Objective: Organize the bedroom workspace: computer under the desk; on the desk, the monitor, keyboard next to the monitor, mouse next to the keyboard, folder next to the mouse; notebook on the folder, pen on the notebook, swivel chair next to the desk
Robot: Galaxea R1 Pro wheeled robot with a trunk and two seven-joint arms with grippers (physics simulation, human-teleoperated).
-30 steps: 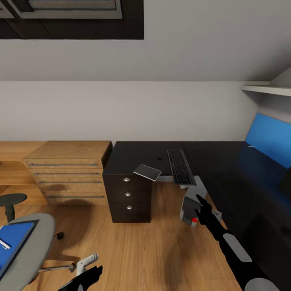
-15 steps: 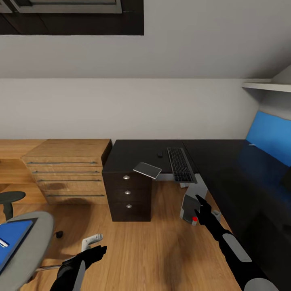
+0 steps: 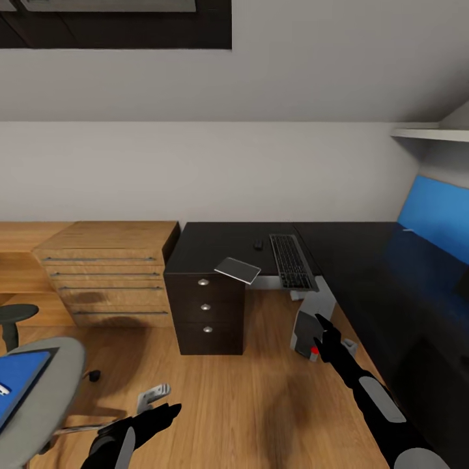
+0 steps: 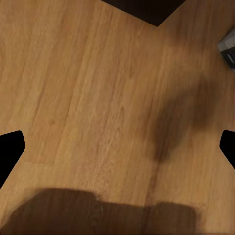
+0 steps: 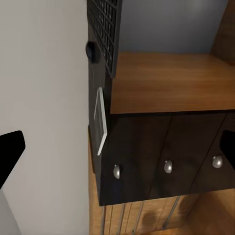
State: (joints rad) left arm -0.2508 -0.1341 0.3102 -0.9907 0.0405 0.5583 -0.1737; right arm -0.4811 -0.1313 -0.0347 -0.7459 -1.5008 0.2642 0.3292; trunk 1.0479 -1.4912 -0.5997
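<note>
Hanging over bare wooden floor, the left tool [image 3: 170, 410] holds nothing; in its wrist view the two fingertips sit at opposite edges of the picture, so it is wide open. The right tool [image 3: 321, 324] is likewise spread and empty, raised in front of the computer [image 3: 311, 324], which stands on the floor under the table [image 3: 215, 244].

The keyboard [image 3: 292, 261] lies on the table with its near end jutting over the edge, and a small dark object, probably the mouse [image 3: 258, 245], sits just beside it. A grey slab, probably the notebook [image 3: 238, 270], also overhangs the front edge, above the dark drawer unit [image 3: 205, 311]. The chair [image 3: 40, 395] is well apart from the table, with the blue folder [image 3: 18, 389] on its seat and a white sliver on it, perhaps the pen [image 3: 3, 391]. The monitor is hard to make out in the dark right side.

Risks from here:
- A brush from the right arm could tip the overhanging keyboard or notebook onto the floor.
- Reaching for the folder may roll the chair away on its castors, or slide the loose pen off.
- The left arm hangs close to the chair's star base [image 3: 153, 394] and could snag it.
- Swinging the right tool could knock the computer out from under the table.
</note>
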